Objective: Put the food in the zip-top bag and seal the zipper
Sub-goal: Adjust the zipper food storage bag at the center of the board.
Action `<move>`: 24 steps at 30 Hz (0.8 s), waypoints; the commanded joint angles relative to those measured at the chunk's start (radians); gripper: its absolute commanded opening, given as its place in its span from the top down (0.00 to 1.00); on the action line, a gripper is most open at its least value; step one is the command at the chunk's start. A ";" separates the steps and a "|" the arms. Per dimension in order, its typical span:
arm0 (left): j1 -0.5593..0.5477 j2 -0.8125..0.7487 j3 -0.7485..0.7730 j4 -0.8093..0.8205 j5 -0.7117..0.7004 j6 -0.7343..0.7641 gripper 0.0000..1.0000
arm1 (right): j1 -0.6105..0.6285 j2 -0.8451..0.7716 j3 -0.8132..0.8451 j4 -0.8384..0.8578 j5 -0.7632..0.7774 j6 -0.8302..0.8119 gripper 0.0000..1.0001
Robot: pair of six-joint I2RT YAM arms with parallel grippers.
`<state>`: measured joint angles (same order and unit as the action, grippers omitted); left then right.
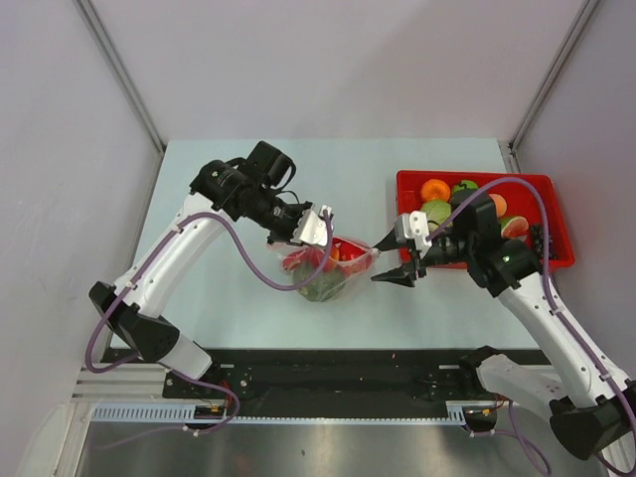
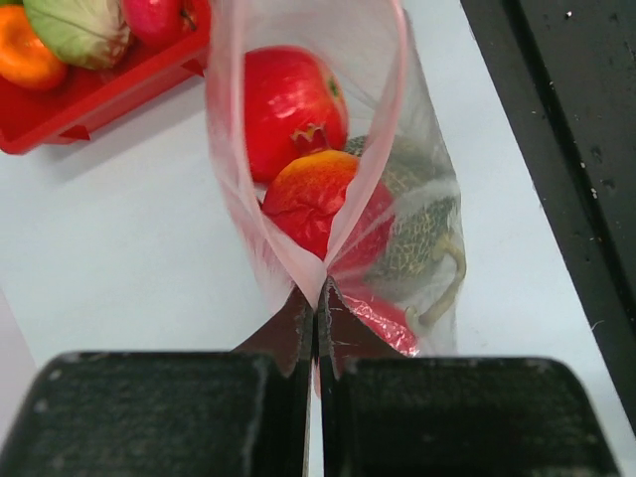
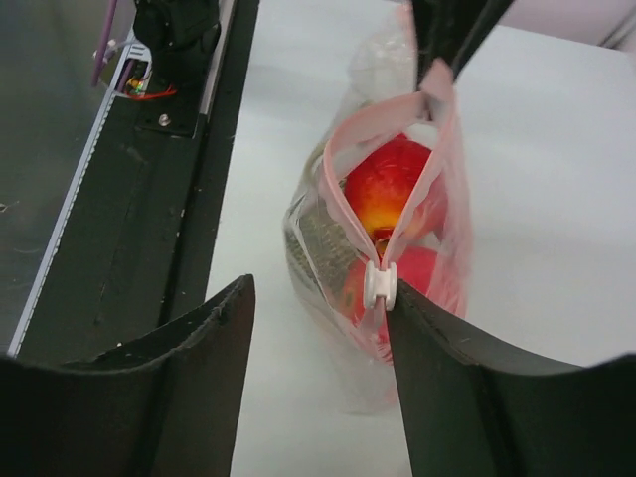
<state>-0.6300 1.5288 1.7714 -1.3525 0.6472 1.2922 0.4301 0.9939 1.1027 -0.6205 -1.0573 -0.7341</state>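
Pale desk (image 1: 229, 199) bounded by plain grey walls; a red rectangular plastic tray (image 1: 556, 214) sits at the right-hand side.

Item under inspection: a clear, crinkly plastic zip-top bag (image 1: 323, 273), lying between the two arms near mid-desk, close to the tray. It is loaded with a glossy round red toy fruit (image 2: 288, 104), a red-orange toy fruit (image 2: 318, 194) and a netted green toy melon (image 2: 412, 229). Further food, including an orange piece (image 1: 434, 189), lies in the tray.

The narrow pink zipper (image 3: 331, 174) gapes along most of its length. Its small white slider (image 3: 380, 283) is parked at the end nearest the right arm.

The left end effector (image 2: 316, 338) is pressed together, clamped on the zipper strip's far end. The right end effector (image 3: 316, 298) stands apart, holding nothing, with the slider just beside one finger.

Handling assessment: the film appears thin, limp and slick, with the load sagging low. The zipper strip is judged the only firm part. The slider looks hard but small, so the best hold is a square pinch on the slider against the left-hand anchor. A grip on bare film would likely slip or bunch
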 commanded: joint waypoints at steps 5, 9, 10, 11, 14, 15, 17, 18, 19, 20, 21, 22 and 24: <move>0.007 -0.019 0.022 -0.076 0.097 0.099 1.00 | 0.062 -0.041 -0.122 0.243 0.137 0.107 0.58; 0.009 -0.033 0.002 -0.060 0.108 0.085 1.00 | 0.047 -0.029 -0.132 0.272 0.151 0.139 0.76; 0.009 -0.036 -0.012 -0.047 0.109 0.082 1.00 | 0.038 -0.029 -0.135 0.301 0.154 0.154 0.81; 0.009 -0.039 -0.019 -0.037 0.109 0.064 1.00 | 0.036 -0.029 -0.136 0.312 0.157 0.179 0.92; 0.018 -0.053 -0.047 0.001 0.109 0.029 1.00 | 0.026 -0.038 -0.142 0.314 0.169 0.183 1.00; 0.023 -0.062 -0.052 0.015 0.117 0.016 1.00 | 0.025 -0.041 -0.147 0.312 0.171 0.182 1.00; 0.030 -0.071 -0.066 0.041 0.126 0.004 1.00 | 0.021 -0.047 -0.150 0.311 0.180 0.187 1.00; 0.032 -0.075 -0.067 0.042 0.127 0.004 1.00 | 0.018 -0.052 -0.150 0.309 0.184 0.191 0.98; 0.033 -0.082 -0.073 0.049 0.131 0.004 1.00 | 0.015 -0.054 -0.150 0.309 0.186 0.193 0.83; 0.035 -0.084 -0.076 0.052 0.140 0.005 1.00 | 0.010 -0.055 -0.152 0.308 0.186 0.194 0.58; 0.035 -0.087 -0.076 0.052 0.143 0.005 1.00 | 0.012 -0.052 -0.150 0.309 0.186 0.194 0.57; 0.035 -0.087 -0.079 0.055 0.147 0.007 1.00 | 0.010 -0.054 -0.150 0.311 0.186 0.197 0.58; 0.036 -0.084 -0.076 0.053 0.151 0.007 1.00 | 0.003 -0.047 -0.150 0.312 0.181 0.200 0.59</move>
<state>-0.6018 1.4868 1.6958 -1.3251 0.7200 1.2984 0.4465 0.9611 0.9516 -0.3515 -0.8848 -0.5488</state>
